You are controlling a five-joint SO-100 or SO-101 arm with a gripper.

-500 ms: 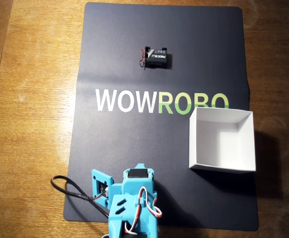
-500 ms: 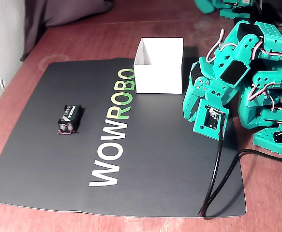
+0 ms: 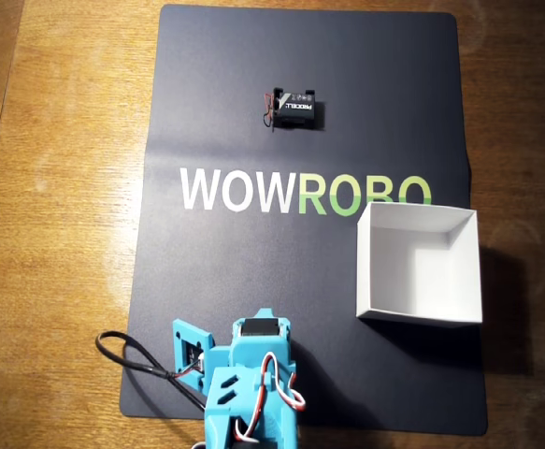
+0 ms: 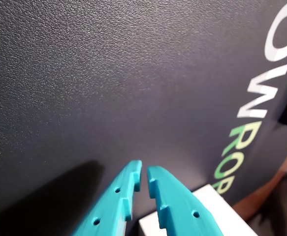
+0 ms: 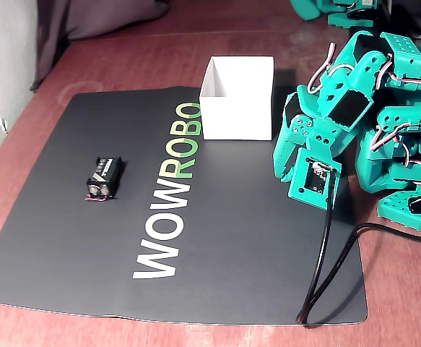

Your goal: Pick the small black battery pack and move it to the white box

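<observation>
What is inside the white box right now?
Nothing: in the overhead view the white box shows only its bare white floor. The battery pack lies apart on the black mat. The fixed view hides the box's floor.

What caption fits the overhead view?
Battery pack lies above the WOWROBO lettering on the mat; white box sits empty at right.

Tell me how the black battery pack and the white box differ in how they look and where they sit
The small black battery pack is a dark closed block with white lettering and thin wires; the white box is plain, open-topped and empty. The pack is far smaller than the box. In the overhead view the pack lies above the WOWROBO lettering, the box below its right end. Both rest on the black mat.
</observation>
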